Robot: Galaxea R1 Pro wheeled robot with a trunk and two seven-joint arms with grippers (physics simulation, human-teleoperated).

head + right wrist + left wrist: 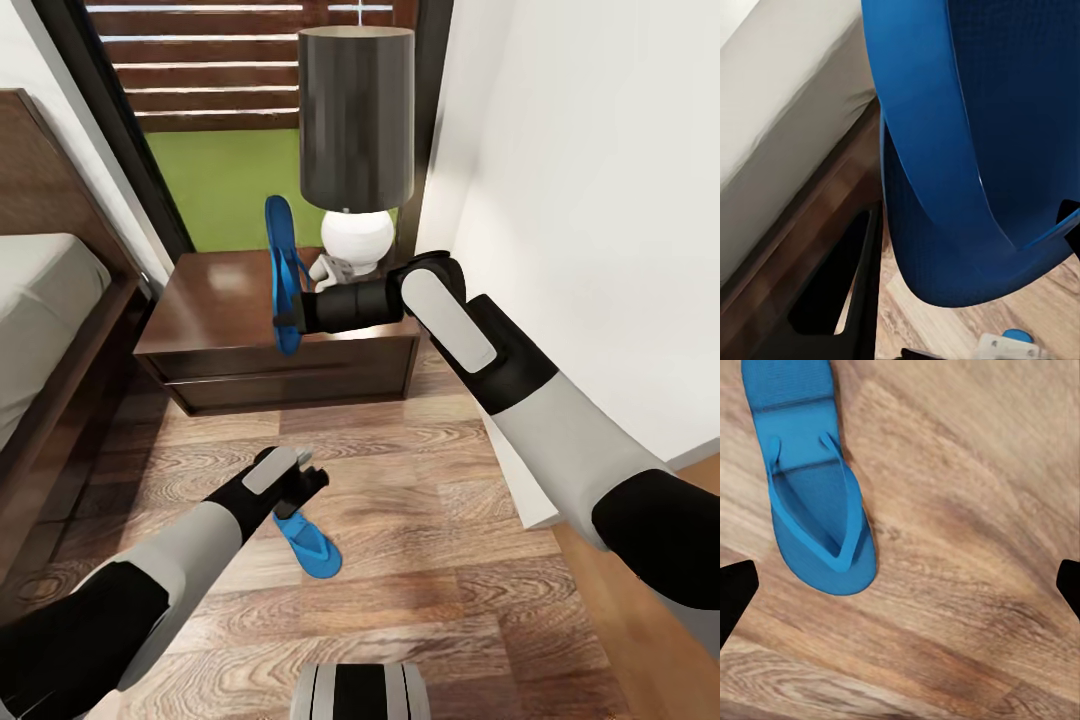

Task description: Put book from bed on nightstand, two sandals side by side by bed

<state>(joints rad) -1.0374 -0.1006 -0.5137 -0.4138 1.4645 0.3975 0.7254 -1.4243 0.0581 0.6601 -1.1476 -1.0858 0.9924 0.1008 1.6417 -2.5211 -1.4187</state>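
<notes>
Sandals half placed: nearest you, one blue sandal [306,545] lies flat on the wood floor [430,560], just beyond your left gripper [300,490], its jaws apart and empty. Farther off, your right gripper [288,325] clamps the second sandal [281,270] upright before the nightstand [250,330], long axis vertical. Next, lower it flat beside the first.

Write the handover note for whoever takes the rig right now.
Right gripper: shut on one sandal, held upright in the air in front of the nightstand.
Left gripper: open, over the other sandal, which lies flat on the floor near the bed.
Done: one sandal down on the floor.
Left: set the held sandal beside it; book not in sight, its state unknown.
</notes>
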